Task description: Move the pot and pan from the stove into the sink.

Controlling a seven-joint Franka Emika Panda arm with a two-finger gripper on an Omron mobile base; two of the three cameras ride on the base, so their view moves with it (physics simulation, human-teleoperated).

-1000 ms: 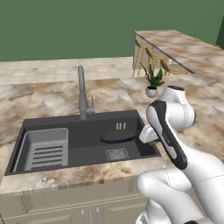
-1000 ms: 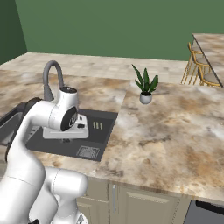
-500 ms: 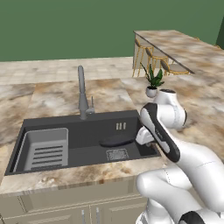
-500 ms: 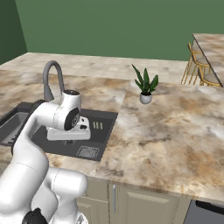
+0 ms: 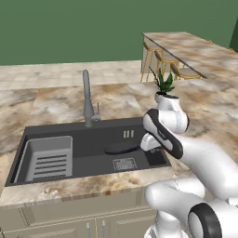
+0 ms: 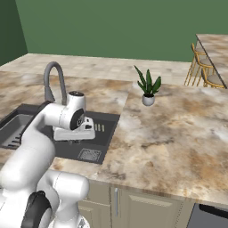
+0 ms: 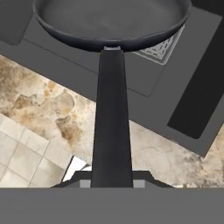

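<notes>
The black pan (image 7: 111,19) hangs over the dark sink (image 7: 48,41), its long handle (image 7: 111,122) running back between my fingertips. My gripper (image 7: 111,183) is shut on that handle. From the left base view the pan (image 5: 122,148) sits low inside the sink (image 5: 93,163), just left of my gripper (image 5: 149,142), near the drain grate (image 5: 124,163). I cannot tell whether the pan touches the basin floor. In the right base view my gripper (image 6: 73,133) is over the sink (image 6: 107,127). The pot and the stove are out of view.
A tall grey faucet (image 5: 87,100) stands behind the basin and a grey slotted rack (image 5: 49,158) fills its left part. A potted plant (image 5: 163,88) stands on the marble counter (image 6: 178,133) to the right. Chairs (image 5: 160,62) line a far counter.
My hand has moved a little left and down into the sink with the pan still held. The pan sits slightly lower in the basin.
</notes>
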